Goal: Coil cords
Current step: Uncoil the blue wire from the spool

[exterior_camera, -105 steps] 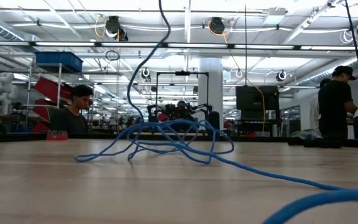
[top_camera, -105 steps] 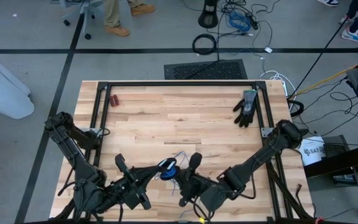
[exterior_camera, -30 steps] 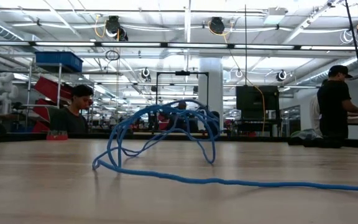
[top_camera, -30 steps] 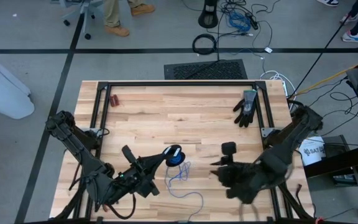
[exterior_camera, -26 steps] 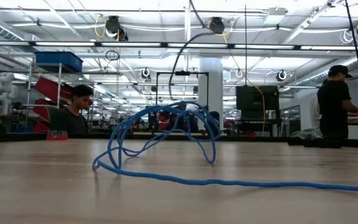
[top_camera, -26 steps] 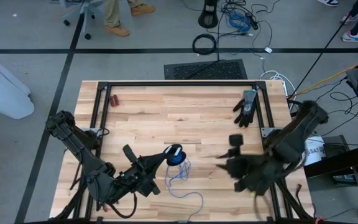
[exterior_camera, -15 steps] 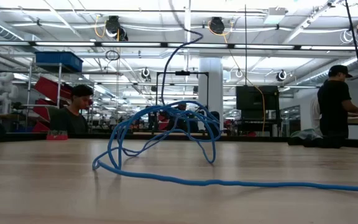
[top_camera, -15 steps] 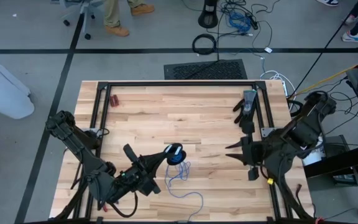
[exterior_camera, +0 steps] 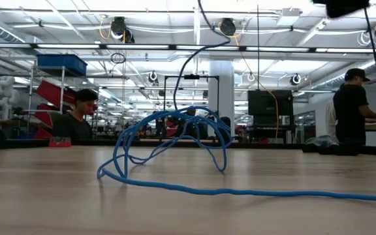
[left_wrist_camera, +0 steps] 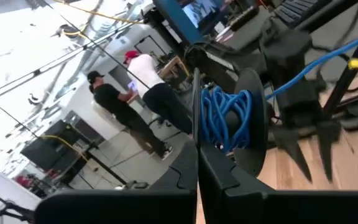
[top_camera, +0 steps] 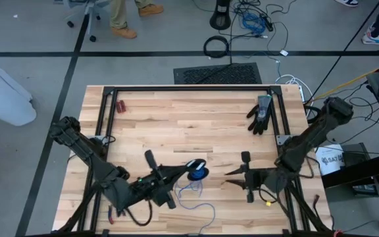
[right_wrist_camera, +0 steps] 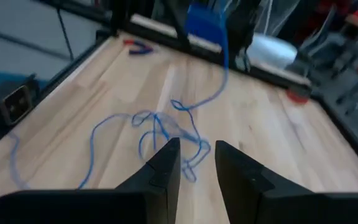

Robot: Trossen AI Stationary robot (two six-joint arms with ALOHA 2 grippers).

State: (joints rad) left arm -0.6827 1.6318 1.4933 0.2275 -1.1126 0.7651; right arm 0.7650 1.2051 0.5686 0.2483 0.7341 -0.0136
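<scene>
The blue cord is partly wound on a black reel (top_camera: 197, 170), which my left gripper (top_camera: 180, 173) holds above the table's near middle. In the left wrist view the coil (left_wrist_camera: 226, 118) sits between the reel's two discs. One strand (exterior_camera: 191, 62) rises from the loose loops (exterior_camera: 168, 136) lying on the table, and a tail (exterior_camera: 279, 192) runs along the wood. My right gripper (top_camera: 234, 174) hangs open to the right of the reel, its fingers (right_wrist_camera: 166, 163) pointing toward the loops (right_wrist_camera: 166, 127) and touching nothing. My left gripper is shut on the thin edge of the reel's near disc (left_wrist_camera: 195, 127), pinched between its two fingers (left_wrist_camera: 185, 177). The fingers come in about level from the table's left. The reel is lifted clear of the table, and cord hangs slack from it to the loops below.
A black glove (top_camera: 260, 113) lies at the far right and red-handled pliers (top_camera: 120, 105) at the near left. A black frame rail (top_camera: 189, 89) runs round the far half of the table. People stand in the room beyond.
My right gripper has come down from high on the right and swung toward the loose loops. My left gripper has carried the reel a little toward the table's right edge and rolled; the strand rising from the loops has shifted with it.
</scene>
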